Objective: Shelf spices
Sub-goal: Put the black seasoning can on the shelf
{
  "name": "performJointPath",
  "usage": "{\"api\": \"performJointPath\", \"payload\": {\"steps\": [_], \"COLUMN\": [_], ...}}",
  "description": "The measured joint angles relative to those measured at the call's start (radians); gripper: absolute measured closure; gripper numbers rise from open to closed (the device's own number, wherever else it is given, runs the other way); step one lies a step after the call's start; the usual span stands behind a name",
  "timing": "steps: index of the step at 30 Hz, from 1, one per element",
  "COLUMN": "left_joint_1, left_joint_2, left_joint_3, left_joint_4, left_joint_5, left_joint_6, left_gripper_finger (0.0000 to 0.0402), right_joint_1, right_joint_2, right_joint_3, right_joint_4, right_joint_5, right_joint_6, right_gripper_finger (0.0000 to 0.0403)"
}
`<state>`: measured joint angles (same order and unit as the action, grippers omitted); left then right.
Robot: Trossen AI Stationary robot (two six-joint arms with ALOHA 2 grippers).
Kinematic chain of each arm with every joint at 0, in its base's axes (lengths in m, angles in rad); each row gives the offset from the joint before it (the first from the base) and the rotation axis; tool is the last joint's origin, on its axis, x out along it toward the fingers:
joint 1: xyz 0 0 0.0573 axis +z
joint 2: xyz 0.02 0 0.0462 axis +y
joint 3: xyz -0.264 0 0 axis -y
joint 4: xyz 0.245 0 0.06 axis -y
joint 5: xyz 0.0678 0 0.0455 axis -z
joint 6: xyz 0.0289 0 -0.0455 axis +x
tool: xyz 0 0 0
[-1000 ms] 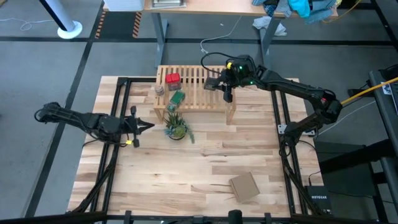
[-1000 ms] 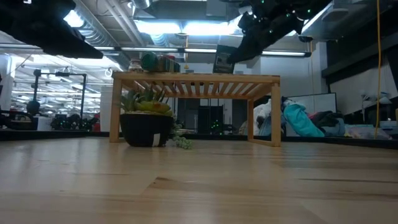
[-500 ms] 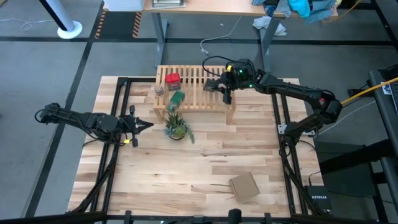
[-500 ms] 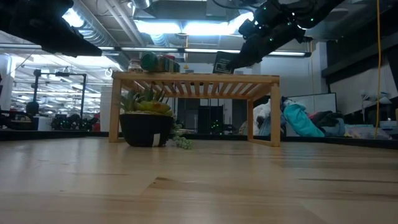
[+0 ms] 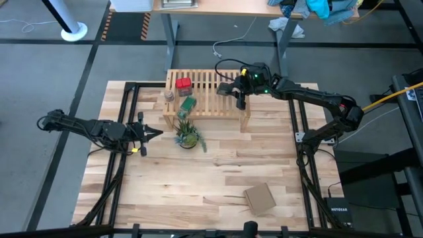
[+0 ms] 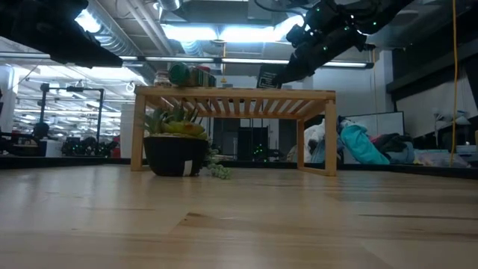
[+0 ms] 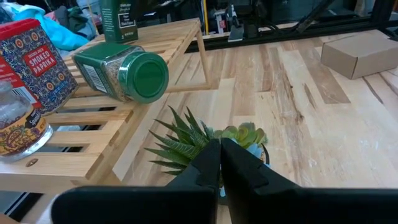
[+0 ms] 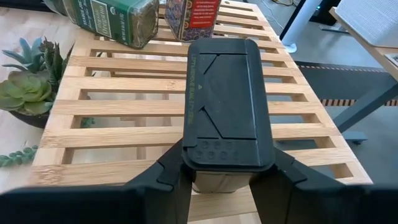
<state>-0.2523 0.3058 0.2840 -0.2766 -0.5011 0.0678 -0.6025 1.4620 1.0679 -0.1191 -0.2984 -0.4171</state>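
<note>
The light-wood slatted shelf (image 5: 210, 107) stands at the table's far side. At its left end the red tin (image 5: 183, 84) stands upright, the tiny clear jar (image 5: 170, 96) stands beside it, and the green-capped jar (image 5: 188, 104) lies on its side. My right gripper (image 5: 238, 94) is over the shelf's right part, shut on the dark tin (image 8: 227, 93). My left gripper (image 7: 221, 163) is shut and hovers over the table's left side, pointing at the potted plant (image 7: 214, 135). My right gripper pinches the dark tin between its two fingers (image 8: 171, 169), one on each broad side just below the black lid (image 8: 227, 158). The fingers slant down from above and from the table's right. The tin stands about upright with its base (image 6: 267, 86) at the shelf's top slats; whether it rests there, I cannot tell.
The potted plant (image 5: 188, 137) stands on the table just before the shelf's left leg. A brown cardboard piece (image 5: 260, 198) lies near the table's near edge. Bare slats (image 8: 124, 106) lie between the dark tin and the other spices.
My right gripper has come down a little with the dark tin, which now stands straighter and with its base at the shelf's top. The left arm has kept still.
</note>
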Motion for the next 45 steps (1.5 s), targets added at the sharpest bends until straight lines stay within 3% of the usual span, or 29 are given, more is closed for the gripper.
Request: {"api": "performJointPath", "payload": {"steps": [45], "left_joint_1": [0.000], "left_joint_2": [0.001], "left_joint_3": [0.000], "left_joint_4": [-0.005], "left_joint_5": [-0.001], "left_joint_6": [-0.008], "left_gripper_finger": [0.0389], "right_joint_1": [0.001], "right_joint_2": [0.000], "right_joint_3": [0.000], "right_joint_4": [-0.002], "right_joint_5": [0.014], "right_joint_6": [0.002], "right_gripper_finger": [0.0271]}}
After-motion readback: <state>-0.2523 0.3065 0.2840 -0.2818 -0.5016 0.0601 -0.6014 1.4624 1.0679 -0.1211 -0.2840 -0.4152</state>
